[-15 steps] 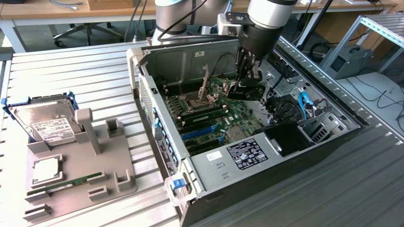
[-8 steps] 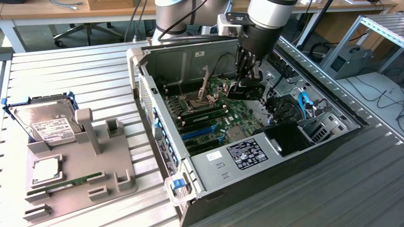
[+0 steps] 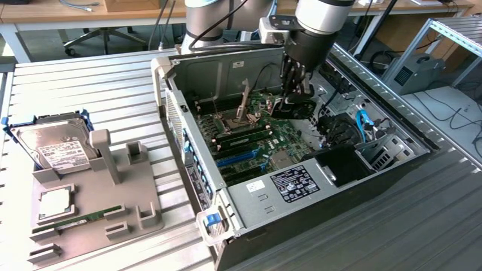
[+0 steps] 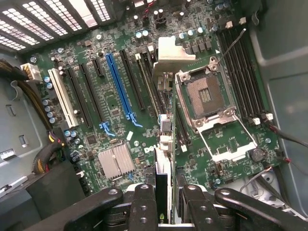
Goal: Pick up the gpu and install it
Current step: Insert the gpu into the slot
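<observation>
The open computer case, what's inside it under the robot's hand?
A green motherboard with a long blue slot and open silver processor socket; the hand, holding a thin black card, covers part of the board's edge.

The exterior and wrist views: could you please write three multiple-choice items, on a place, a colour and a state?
1. Where is the hard drive? A on the floor; B on the grey stand at the exterior view's left; C on the motherboard.
2. What colour is the long slot? A blue; B red; C yellow.
3. The gripper is: A open, empty; B shut on the gpu; C shut on a cable.
Key: 1 B, it leans in the stand; 2 A, plainly blue; 3 B, the card's edge sits between its fingers.
</observation>
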`<act>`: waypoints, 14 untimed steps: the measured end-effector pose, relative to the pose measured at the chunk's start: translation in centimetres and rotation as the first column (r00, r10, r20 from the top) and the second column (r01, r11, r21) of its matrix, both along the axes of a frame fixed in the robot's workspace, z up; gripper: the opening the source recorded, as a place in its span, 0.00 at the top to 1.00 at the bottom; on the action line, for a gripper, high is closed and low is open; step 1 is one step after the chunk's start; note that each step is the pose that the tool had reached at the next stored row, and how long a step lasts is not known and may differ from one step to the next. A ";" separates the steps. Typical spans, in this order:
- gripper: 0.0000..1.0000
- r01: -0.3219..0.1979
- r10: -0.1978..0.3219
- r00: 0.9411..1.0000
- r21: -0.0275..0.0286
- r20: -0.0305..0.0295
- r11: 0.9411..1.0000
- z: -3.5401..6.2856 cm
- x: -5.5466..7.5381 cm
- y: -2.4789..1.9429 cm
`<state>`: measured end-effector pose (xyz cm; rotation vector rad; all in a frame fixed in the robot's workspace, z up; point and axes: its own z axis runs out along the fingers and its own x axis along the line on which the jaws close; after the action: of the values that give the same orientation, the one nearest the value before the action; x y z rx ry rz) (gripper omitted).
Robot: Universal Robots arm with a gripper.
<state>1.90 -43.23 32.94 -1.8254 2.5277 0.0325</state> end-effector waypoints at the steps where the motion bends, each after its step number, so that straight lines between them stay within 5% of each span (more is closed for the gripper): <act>1: 0.74 -0.003 0.003 1.000 0.000 0.000 1.000 0.00 0.0 0.00; 14: 0.74 -0.046 0.046 0.999 0.000 0.000 0.999 -0.01 0.0 0.00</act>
<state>1.89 -43.23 32.93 -1.8837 2.4852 0.0333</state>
